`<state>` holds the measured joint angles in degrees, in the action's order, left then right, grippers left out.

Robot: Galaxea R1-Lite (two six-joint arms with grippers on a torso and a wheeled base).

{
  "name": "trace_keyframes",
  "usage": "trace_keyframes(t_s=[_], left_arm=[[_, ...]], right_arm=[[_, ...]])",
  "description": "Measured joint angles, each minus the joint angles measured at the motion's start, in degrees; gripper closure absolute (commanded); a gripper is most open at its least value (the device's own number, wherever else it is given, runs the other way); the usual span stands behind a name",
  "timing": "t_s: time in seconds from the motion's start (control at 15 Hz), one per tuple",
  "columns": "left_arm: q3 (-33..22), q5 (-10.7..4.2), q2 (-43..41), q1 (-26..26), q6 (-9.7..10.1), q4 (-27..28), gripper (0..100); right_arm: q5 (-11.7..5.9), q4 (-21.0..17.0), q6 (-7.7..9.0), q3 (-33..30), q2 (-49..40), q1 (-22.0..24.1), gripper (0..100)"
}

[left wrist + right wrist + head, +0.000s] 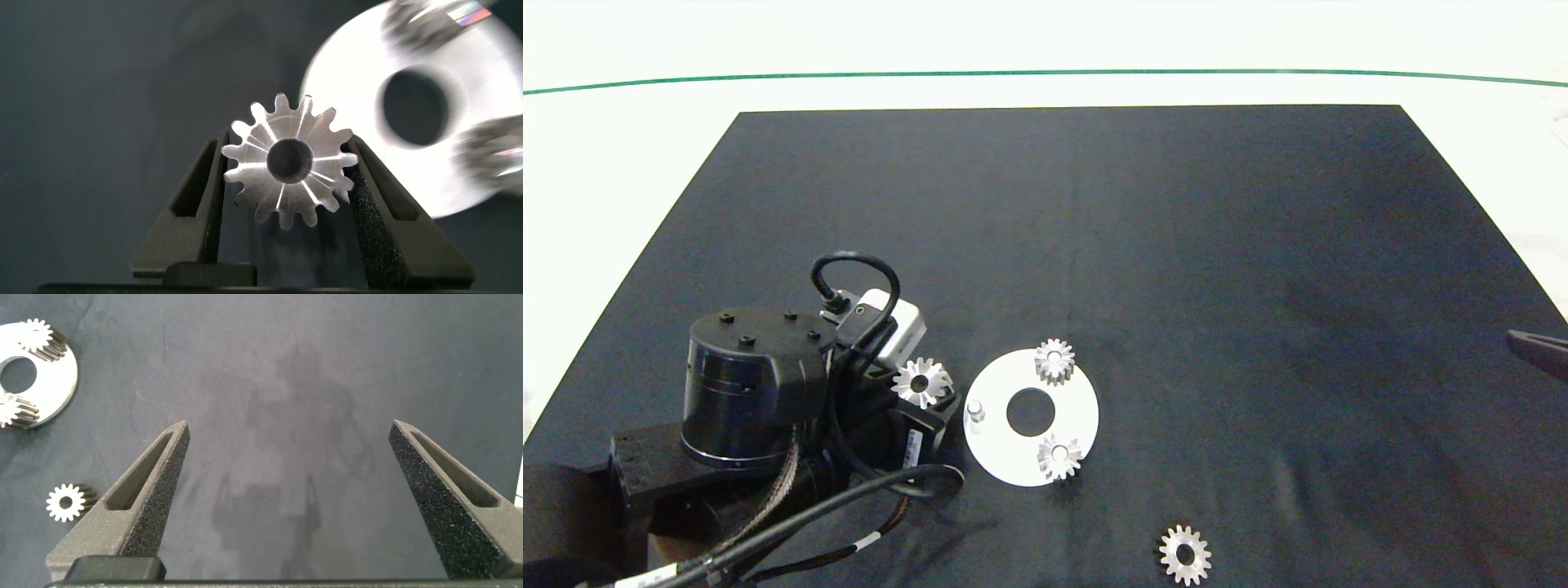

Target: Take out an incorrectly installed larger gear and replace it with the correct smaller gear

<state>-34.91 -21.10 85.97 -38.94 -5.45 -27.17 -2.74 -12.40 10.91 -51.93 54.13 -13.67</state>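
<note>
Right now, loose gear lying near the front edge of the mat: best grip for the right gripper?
Take the smaller gear across its toothed rim, from straight above. It lies flat on the black mat with open mat all round, so opposite teeth are the only faces the pads can bite; the centre hole is likely too narrow for a finger. The right gripper is open, hanging over bare mat.

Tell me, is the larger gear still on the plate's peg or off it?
Off. The left gripper holds the larger gear beside the white plate, and the peg stands bare.
</note>
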Motion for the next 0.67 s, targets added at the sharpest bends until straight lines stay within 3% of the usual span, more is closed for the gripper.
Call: trace_keyframes(t_s=[0.2,0.6,0.67], left_arm=[[-3.23,-0.01,-2.76,5.38,-1.90,9.29,100],[-5.16,2.61,-1.63,10.78,-1.68,4.88,100],[-4.83,2.72,-0.66,11.19,-1.62,3.63,0]], right_arm=[[0.02,0.00,0.00,0.00,0.00,-0.09,0],[0.05,-0.02,0.00,0.00,-0.02,-0.11,0],[0.02,-0.02,0.00,0.00,-0.02,-0.11,0]])
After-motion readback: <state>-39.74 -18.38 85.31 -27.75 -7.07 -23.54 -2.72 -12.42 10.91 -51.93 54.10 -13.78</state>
